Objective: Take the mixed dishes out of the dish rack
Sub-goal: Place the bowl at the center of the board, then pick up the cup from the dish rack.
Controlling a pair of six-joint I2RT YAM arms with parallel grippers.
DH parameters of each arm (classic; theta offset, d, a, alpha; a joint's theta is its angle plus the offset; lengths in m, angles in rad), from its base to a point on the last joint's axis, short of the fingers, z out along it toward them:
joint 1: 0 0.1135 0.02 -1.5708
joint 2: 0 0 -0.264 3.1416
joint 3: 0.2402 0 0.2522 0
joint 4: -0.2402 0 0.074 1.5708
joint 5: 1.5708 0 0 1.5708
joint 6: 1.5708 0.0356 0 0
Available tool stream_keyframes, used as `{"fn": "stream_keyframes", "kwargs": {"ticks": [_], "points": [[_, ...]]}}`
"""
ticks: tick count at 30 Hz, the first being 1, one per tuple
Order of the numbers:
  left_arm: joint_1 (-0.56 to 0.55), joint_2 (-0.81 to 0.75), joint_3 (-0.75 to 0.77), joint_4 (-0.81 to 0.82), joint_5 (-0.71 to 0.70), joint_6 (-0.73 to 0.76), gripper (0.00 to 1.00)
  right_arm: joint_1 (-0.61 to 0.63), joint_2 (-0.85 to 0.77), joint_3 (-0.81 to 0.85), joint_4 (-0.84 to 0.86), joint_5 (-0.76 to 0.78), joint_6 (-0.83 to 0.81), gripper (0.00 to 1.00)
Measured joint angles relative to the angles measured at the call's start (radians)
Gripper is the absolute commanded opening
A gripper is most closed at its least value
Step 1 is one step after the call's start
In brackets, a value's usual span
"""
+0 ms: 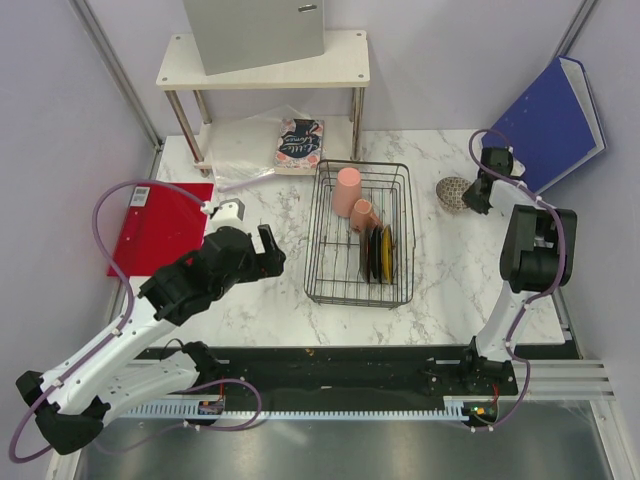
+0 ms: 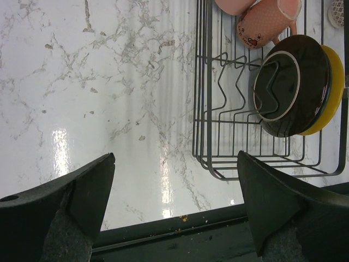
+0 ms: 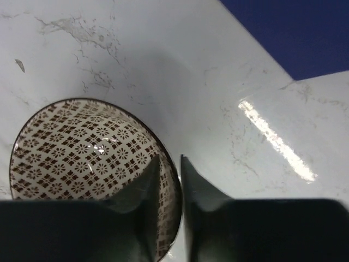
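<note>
The dish rack (image 1: pixel 360 290) stands mid-table and holds a tall pink cup (image 1: pixel 347 190), a small pink mug (image 1: pixel 362 215) and dark plates (image 1: pixel 378 253) standing on edge. My left gripper (image 1: pixel 268 250) is open and empty, just left of the rack. In the left wrist view its jaws (image 2: pixel 174 202) stand wide apart above bare marble, with the rack (image 2: pixel 218 125), plates (image 2: pixel 294 82) and mug (image 2: pixel 267 22) to the right. The patterned bowl (image 1: pixel 451 192) sits on the table right of the rack. My right gripper (image 3: pixel 170 158) is opening at the bowl's (image 3: pixel 82 153) rim, one finger inside and one outside.
A red board (image 1: pixel 165 225) lies at the left. A white two-tier shelf (image 1: pixel 265 65) with a grey box stands at the back, a patterned book (image 1: pixel 300 140) beneath it. A blue binder (image 1: pixel 555 120) leans at the back right, close to the right arm.
</note>
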Motion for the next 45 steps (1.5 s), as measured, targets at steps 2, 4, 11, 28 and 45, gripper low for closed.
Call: {"fn": "stream_keyframes", "kwargs": {"ticks": [2,4,11,28,45], "points": [[0.000,0.000,0.000,0.001,-0.002,0.000,0.99,0.000,0.007,0.000,0.001,-0.003,-0.002,0.53],[0.000,0.000,0.000,0.001,-0.002,0.000,0.99,0.000,0.010,-0.005,0.002,-0.010,-0.001,0.58],[0.000,0.000,-0.019,0.009,-0.002,0.000,0.99,0.000,-0.025,-0.050,0.002,-0.084,0.046,0.72],[0.000,0.036,-0.023,0.062,-0.002,0.001,0.99,0.288,-0.479,-0.096,-0.057,-0.170,0.056,0.75],[0.000,0.045,-0.098,0.128,0.037,0.001,0.99,0.681,-0.426,-0.172,0.223,-0.056,-0.297,0.98]]}}
